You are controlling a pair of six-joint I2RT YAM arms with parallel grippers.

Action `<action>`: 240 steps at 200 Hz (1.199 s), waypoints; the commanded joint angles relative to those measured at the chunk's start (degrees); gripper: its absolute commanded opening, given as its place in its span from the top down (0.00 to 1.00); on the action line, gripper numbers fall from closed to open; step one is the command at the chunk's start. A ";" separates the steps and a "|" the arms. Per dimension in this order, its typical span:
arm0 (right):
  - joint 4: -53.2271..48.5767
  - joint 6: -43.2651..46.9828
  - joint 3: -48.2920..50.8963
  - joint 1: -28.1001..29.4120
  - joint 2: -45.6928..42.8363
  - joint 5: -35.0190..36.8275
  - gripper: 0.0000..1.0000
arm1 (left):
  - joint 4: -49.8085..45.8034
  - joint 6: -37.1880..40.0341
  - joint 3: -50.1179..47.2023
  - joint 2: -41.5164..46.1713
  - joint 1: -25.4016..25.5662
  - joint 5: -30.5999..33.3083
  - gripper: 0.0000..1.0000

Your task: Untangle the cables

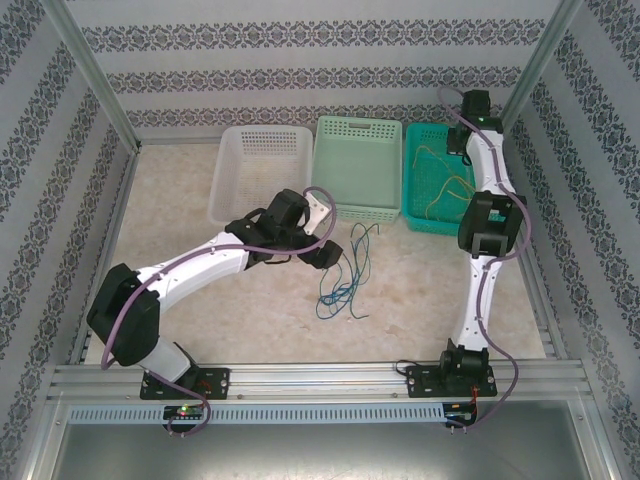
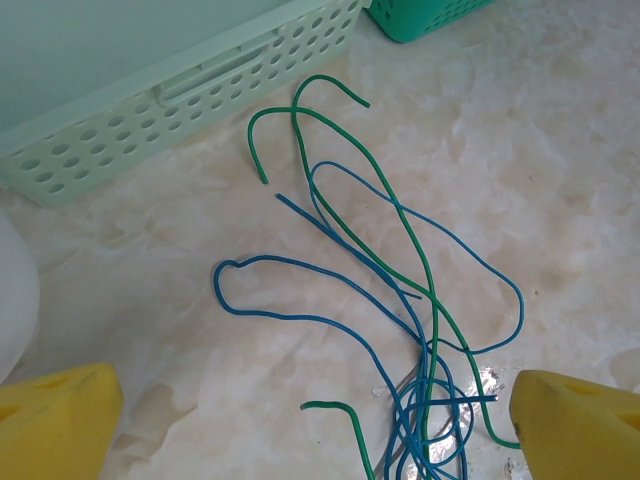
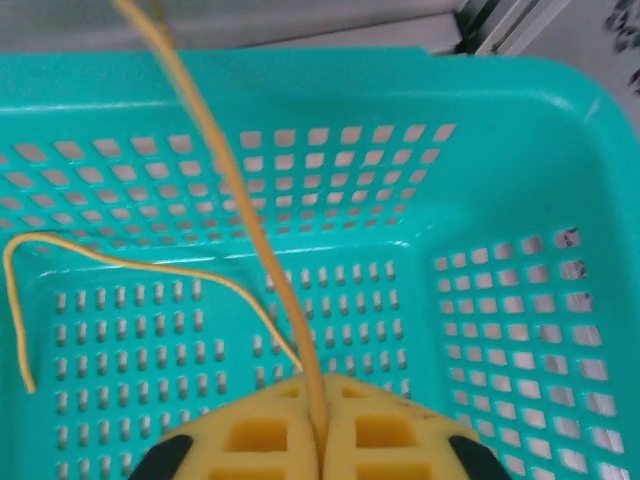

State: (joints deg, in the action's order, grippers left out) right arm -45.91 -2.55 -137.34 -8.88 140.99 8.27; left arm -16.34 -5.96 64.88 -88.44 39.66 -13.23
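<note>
Cables (image 1: 345,272) in green and blue lie tangled at the table's (image 1: 430,290) centre in the top view, with bare surface toward the near and right edges. The left gripper (image 1: 325,252) hangs just beside them; the right gripper (image 1: 460,140) is over the teal basket (image 1: 418,208) at the far edge. At the left wrist we find the fingers (image 2: 60,420) spread wide, holding nothing, the tangle between them. At the right wrist we find the pads (image 3: 250,440) closed on a yellow cable (image 3: 225,170).
</note>
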 commanded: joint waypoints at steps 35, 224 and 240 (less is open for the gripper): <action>11.70 4.38 28.14 2.36 -17.02 -4.77 1.00 | -0.36 -0.64 -0.81 1.05 -0.46 -0.46 0.00; -9.46 8.65 25.45 4.93 -5.79 -1.05 1.00 | 1.79 -2.29 -4.01 3.06 -0.56 -3.79 0.00; -11.30 8.09 23.52 4.86 -4.53 0.96 1.00 | 1.75 -2.31 -3.89 2.72 -0.59 -4.01 0.00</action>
State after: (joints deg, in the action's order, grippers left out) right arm -51.96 5.26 -110.93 -3.86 133.93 5.34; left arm -15.79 -7.62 61.25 -86.32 39.64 -16.25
